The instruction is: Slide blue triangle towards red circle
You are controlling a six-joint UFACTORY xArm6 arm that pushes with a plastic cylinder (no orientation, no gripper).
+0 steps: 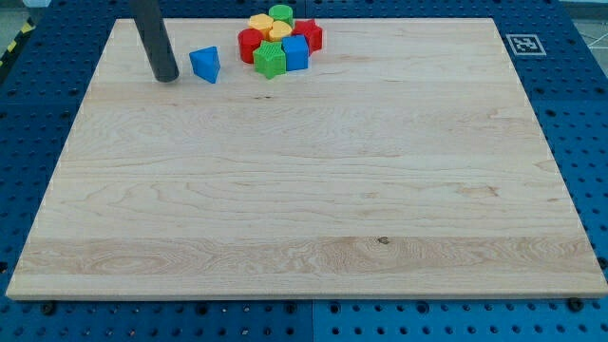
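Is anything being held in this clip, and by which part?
Nothing is held. My tip stands just to the view's left of the blue triangle, apart from it.

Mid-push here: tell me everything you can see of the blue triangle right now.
The blue triangle is a small, solid blue wedge-shaped block, matte like painted wood or plastic. It lies flat on the wooden board near the view's top left, alone. My tip stands just to its left with a narrow gap, not touching. The cluster with the red circle lies to its right, apart from it.
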